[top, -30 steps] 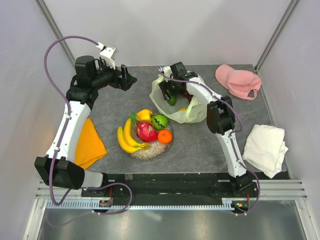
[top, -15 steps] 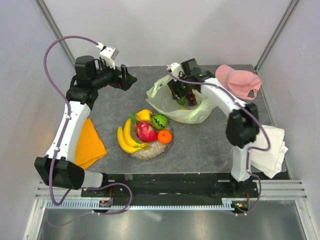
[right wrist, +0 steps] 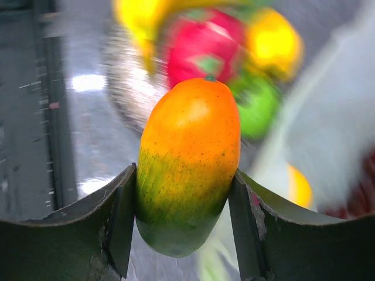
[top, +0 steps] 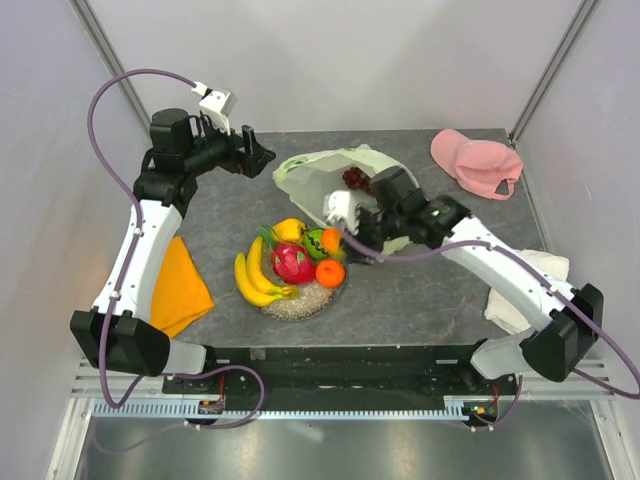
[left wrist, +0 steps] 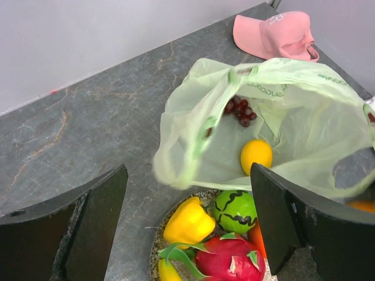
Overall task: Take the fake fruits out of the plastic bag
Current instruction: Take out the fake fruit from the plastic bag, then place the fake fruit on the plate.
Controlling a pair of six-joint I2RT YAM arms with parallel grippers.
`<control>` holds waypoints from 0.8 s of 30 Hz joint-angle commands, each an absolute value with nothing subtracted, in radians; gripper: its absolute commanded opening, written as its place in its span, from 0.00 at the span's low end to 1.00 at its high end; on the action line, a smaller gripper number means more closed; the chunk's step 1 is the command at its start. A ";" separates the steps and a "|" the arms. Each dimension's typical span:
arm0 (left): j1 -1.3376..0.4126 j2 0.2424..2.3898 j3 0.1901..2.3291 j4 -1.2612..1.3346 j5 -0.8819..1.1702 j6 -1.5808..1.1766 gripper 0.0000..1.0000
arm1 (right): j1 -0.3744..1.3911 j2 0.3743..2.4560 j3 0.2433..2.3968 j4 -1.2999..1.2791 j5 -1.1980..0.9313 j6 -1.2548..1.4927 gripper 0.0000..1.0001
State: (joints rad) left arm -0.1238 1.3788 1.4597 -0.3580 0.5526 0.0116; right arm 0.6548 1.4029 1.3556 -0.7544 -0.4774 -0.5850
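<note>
The plastic bag [left wrist: 304, 126] carries a line of green print near its rim, ahead and to the right of the left gripper [left wrist: 188, 193], but the letters are too creased to read. The pink cap [left wrist: 275, 35], farther off beyond the bag, has a small white mark on its crown that is also too small to read.

The right gripper [right wrist: 186, 216] is clamped on the mango [right wrist: 190, 152], 1 finger on each side of its green lower half, with the orange end pointing away from the wrist. Past the mango, blurred, are the dragon fruit [right wrist: 205, 50] and the green fruit [right wrist: 258, 105]. From above, this gripper [top: 335, 232] hangs just over the far right edge of the plate [top: 300, 303].

The left gripper stands wide apart and holds nothing. Just ahead of it the bag lies with its mouth gaping toward it. Inside are the grapes [left wrist: 240, 109] and a round yellow fruit [left wrist: 256, 155]. Below the fingers, on the plate, sit a lumpy yellow fruit [left wrist: 188, 221], the green fruit and the dragon fruit. The bananas [top: 255, 278] and the orange [top: 329, 272] lie on the same plate.

1 second ago the right gripper was down inside the bag at the far side of the table. It has since swung back toward the plate with the mango, and its elbow has moved out to the right over the white cloth [top: 530, 290]. The bag has been dragged left and spread flatter. The left arm has not moved.
</note>
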 commanded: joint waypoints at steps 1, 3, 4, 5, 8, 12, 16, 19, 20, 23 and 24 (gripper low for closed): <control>-0.118 1.327 1.453 -0.314 0.565 -0.006 0.93 | 0.860 1.443 1.316 -0.718 -0.500 -0.751 0.51; -0.117 1.312 1.430 -0.311 0.563 -0.006 0.93 | 0.944 1.488 1.296 -0.707 -0.474 -0.840 0.50; -0.117 1.293 1.424 -0.308 0.563 -0.008 0.93 | 0.965 1.502 1.289 -0.704 -0.463 -0.874 0.50; -0.117 1.286 1.417 -0.308 0.563 -0.008 0.93 | 0.983 1.518 1.267 -0.700 -0.456 -0.923 0.50; -0.115 1.252 1.396 -0.308 0.563 -0.003 0.93 | 1.040 1.554 1.238 -0.673 -0.427 -0.966 0.50; -0.104 1.213 1.362 -0.310 0.569 -0.008 0.93 | 1.100 1.592 1.226 -0.621 -0.376 -1.003 0.51; -0.094 1.189 1.333 -0.305 0.572 -0.017 0.93 | 1.132 1.611 1.195 -0.531 -0.319 -1.026 0.51; -0.084 1.174 1.316 -0.301 0.580 -0.028 0.93 | 1.144 1.634 1.186 -0.488 -0.285 -1.052 0.51; -0.084 1.173 1.315 -0.302 0.583 -0.032 0.93 | 1.152 1.647 1.181 -0.480 -0.276 -1.060 0.51; -0.080 1.169 1.315 -0.302 0.586 -0.037 0.93 | 1.161 1.676 1.175 -0.451 -0.238 -1.086 0.52; -0.075 1.167 1.316 -0.302 0.587 -0.037 0.93 | 1.163 1.683 1.172 -0.434 -0.226 -1.089 0.53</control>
